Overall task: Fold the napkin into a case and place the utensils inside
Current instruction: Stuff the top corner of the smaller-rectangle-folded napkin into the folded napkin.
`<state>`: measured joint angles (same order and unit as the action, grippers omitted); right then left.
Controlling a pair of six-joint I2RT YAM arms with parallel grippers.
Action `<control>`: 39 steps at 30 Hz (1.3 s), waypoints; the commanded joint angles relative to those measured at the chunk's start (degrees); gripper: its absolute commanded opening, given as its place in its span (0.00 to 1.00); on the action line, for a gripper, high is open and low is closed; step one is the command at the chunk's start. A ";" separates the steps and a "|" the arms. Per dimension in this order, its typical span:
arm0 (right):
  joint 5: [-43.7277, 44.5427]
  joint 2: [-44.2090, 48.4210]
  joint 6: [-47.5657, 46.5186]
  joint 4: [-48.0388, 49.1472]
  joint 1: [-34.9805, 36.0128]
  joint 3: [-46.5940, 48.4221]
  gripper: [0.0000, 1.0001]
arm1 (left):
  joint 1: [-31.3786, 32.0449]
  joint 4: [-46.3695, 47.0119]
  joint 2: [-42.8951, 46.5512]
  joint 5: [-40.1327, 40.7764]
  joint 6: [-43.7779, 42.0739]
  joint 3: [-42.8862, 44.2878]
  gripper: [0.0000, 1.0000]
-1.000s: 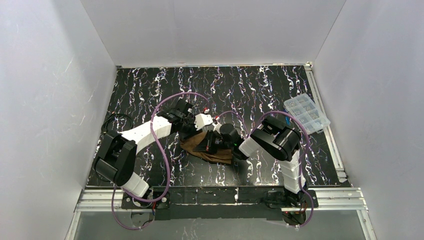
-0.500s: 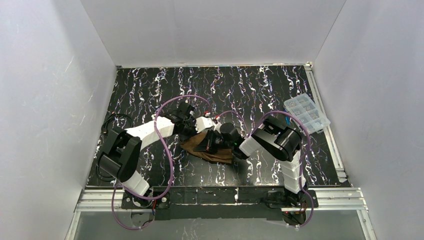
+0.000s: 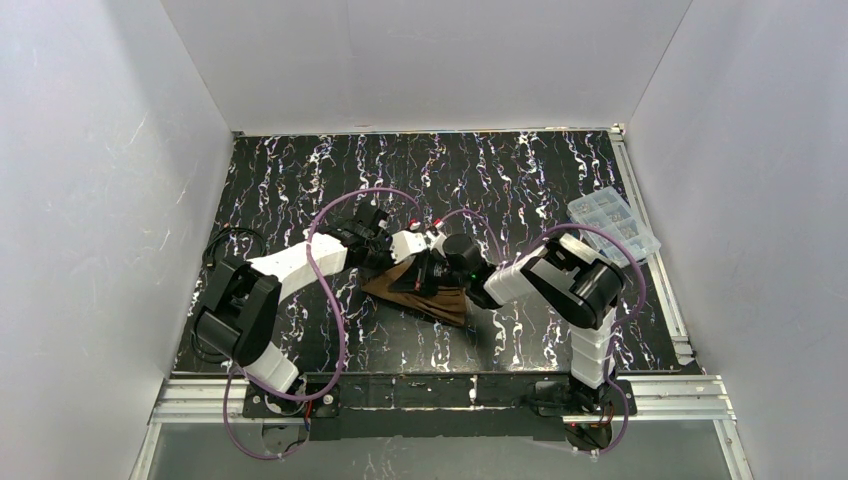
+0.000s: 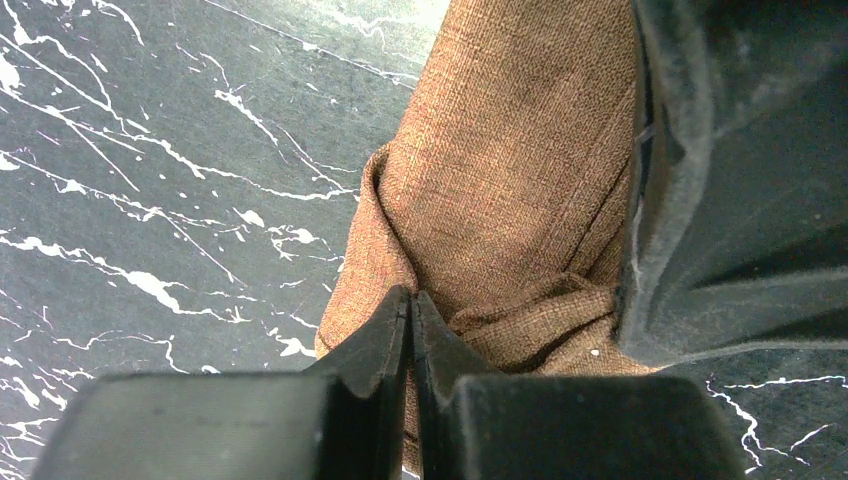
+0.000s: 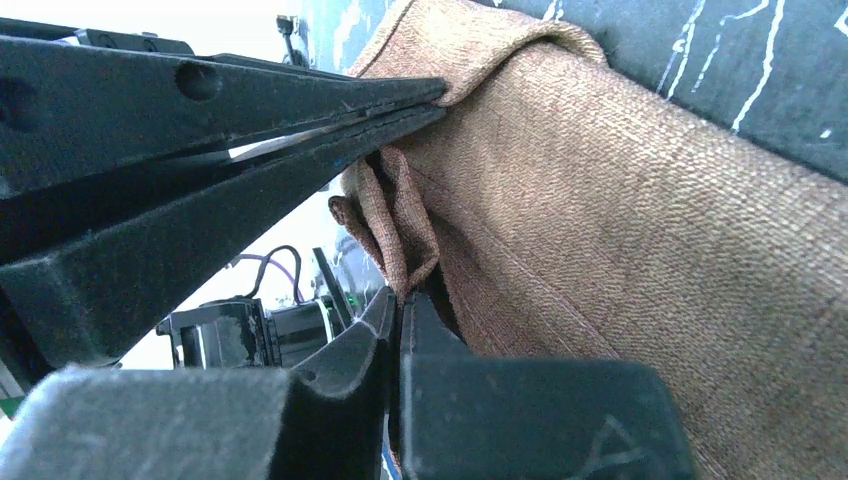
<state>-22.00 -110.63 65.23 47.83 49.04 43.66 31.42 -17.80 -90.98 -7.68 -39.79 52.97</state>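
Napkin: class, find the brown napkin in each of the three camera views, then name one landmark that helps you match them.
Top external: the napkin is just below the picture's centre.
Left wrist: the napkin fills the upper middle of the picture.
Right wrist: the napkin covers most of the right half, running diagonally.
Shared landmark: the black table with white veins, visible beside the napkin in every view.

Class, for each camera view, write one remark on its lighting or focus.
Top view: even light, all sharp, though the napkin reads small and dark. Left wrist view: cloth weave crisp, no glare on it. Right wrist view: weave sharp, background at left blown out white.
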 commanded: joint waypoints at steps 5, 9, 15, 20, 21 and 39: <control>2.81 0.15 -2.45 -9.33 -2.88 4.19 0.01 | 0.31 -1.43 2.23 -1.57 0.62 -1.02 0.00; 1.43 -3.28 -3.06 -15.68 -2.86 8.14 0.01 | 0.31 -1.78 2.44 -2.32 1.68 -0.36 0.00; 1.13 -5.42 -3.52 -21.10 -2.74 8.64 0.01 | 0.31 -2.78 2.87 -2.94 3.12 1.54 0.00; 1.05 -5.91 -3.59 -23.60 -2.72 8.56 0.01 | 0.31 -3.87 3.70 -4.05 2.99 2.03 0.00; 0.99 -6.10 -3.73 -24.26 -2.74 8.77 0.01 | 0.31 -3.98 4.11 -4.02 2.97 1.98 0.00; -0.52 -7.28 -3.00 -23.67 -2.63 7.76 0.01 | -2.25 -12.41 8.70 -15.27 1.38 4.37 0.39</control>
<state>-23.05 -114.87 63.24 31.35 46.19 52.53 28.84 -27.33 -83.61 -18.65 -37.12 58.57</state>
